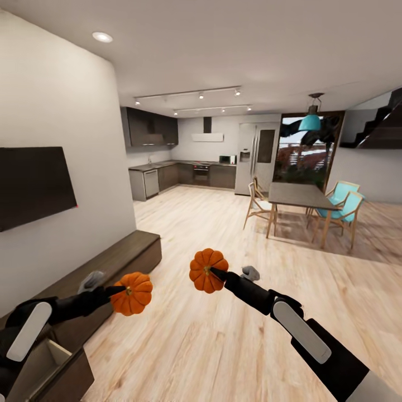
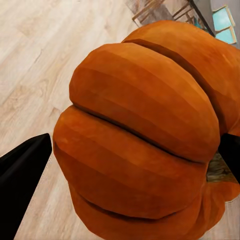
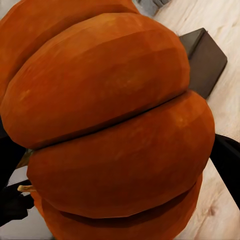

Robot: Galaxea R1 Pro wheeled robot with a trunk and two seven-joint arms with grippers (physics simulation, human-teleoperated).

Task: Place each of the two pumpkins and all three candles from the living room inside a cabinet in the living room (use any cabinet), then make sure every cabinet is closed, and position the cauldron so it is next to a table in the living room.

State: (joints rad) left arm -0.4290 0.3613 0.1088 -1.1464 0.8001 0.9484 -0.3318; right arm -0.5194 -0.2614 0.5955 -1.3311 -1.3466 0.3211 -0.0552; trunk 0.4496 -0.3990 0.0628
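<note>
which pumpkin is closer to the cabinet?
The pumpkin in the left hand, held just off the cabinet edge; the right hand's pumpkin hangs over open floor.

Both arms reach forward, about level. Left gripper (image 1: 124,290) is clamped on a pumpkin (image 1: 132,293), right gripper (image 1: 215,273) is clamped on the other pumpkin (image 1: 207,270), wrists angled slightly inward.

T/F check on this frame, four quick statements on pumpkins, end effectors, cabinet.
1. Each end effector holds a pumpkin. True: left end effector holds the left pumpkin, right end effector the right pumpkin.
2. Both pumpkins sit on the cabinet. False: they are held in the air above the floor.
3. A cabinet drawer is open. True.
4. The dining table has candles on it. False: none seen there.
</note>
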